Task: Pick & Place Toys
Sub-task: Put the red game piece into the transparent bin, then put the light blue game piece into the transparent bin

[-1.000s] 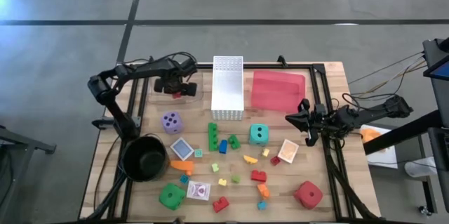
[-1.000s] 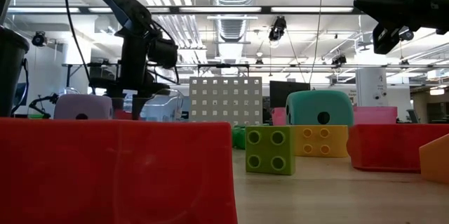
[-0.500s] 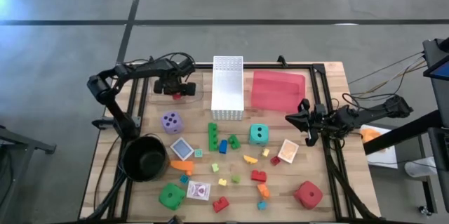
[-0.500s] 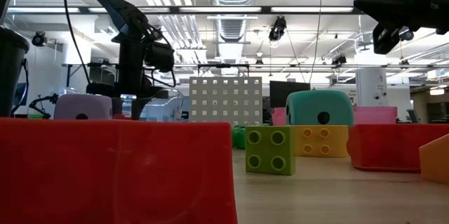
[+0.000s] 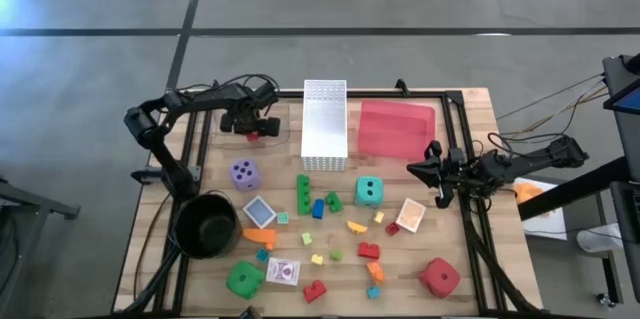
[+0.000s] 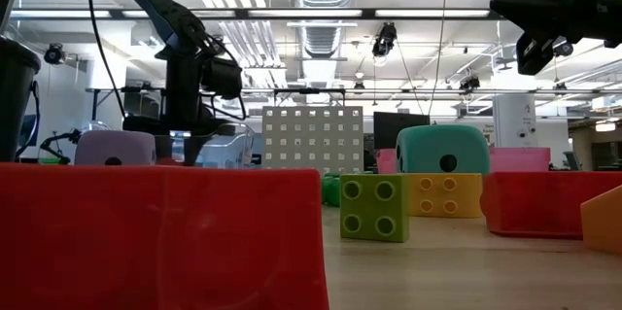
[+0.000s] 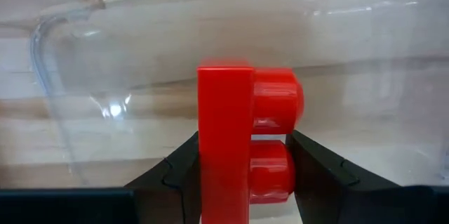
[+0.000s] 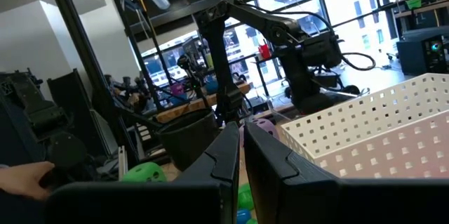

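Observation:
My left gripper (image 5: 253, 133) points down at the table's far left, over a clear plastic container (image 7: 77, 112), shut on a small red brick (image 7: 238, 147). My right gripper (image 5: 425, 170) waits shut and level at the table's right edge, touching nothing. Loose toys rest on the wood: a purple die (image 5: 244, 173), a teal die (image 5: 369, 191), a green die (image 5: 244, 279), a red die (image 5: 439, 276), card packs (image 5: 259, 210) (image 5: 411, 215), green bricks (image 5: 303, 194) and several tiny coloured bricks (image 5: 357, 227). My left gripper pinches the red brick between its two fingers, one finger on the flat face (image 7: 203, 161) and the other on the studs (image 7: 280, 168). The fingers come from above, pointing down. The brick stands on edge, studs sideways, over the clear container's floor.
A white perforated basket (image 5: 324, 125) and a red tray (image 5: 395, 129) stand at the far middle. A round black pot (image 5: 205, 224) sits at the near left. In the low view a red block (image 6: 155, 237) fills the near foreground.

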Robot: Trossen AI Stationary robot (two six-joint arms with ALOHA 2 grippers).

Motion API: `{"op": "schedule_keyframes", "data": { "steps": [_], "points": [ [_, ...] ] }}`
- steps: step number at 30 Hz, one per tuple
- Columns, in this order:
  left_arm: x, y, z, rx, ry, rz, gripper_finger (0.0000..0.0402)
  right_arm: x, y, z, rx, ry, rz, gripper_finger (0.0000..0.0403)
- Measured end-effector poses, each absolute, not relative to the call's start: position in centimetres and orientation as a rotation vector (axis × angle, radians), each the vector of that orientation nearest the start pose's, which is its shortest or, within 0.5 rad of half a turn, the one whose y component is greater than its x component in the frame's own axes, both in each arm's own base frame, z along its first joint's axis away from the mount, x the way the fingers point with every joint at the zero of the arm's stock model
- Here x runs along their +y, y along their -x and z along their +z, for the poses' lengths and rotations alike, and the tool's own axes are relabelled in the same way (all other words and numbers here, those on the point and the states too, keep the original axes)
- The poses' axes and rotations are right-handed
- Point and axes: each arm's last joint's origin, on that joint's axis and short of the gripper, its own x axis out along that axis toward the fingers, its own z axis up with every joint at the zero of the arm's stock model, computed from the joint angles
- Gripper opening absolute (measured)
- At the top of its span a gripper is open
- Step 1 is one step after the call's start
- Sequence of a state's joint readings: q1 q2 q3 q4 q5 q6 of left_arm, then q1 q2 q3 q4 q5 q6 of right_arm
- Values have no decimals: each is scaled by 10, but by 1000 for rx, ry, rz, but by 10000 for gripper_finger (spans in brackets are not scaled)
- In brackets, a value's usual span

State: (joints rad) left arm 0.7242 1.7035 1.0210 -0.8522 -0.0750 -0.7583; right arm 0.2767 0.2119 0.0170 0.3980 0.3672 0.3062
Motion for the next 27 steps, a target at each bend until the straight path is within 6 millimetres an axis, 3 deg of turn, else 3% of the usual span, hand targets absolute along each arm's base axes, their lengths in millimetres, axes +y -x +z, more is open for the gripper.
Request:
{"op": "schedule_keyframes", "data": {
  "steps": [7, 12, 21, 27],
  "points": [
    [192, -214, 161, 1200, 1070, 1198, 298, 19, -106, 190, -205, -369, -60, 21],
    [192, -214, 161, 1199, 1070, 1198, 356, 19, -105, 190, -205, -369, -60, 21],
    [193, -214, 162, 1210, 1048, 1176, 382, 19, -106, 190, -205, -369, -60, 21],
    [194, -218, 176, 1265, 1019, 1129, 382, 19, -106, 190, -205, -369, -60, 21]
  ]
}}
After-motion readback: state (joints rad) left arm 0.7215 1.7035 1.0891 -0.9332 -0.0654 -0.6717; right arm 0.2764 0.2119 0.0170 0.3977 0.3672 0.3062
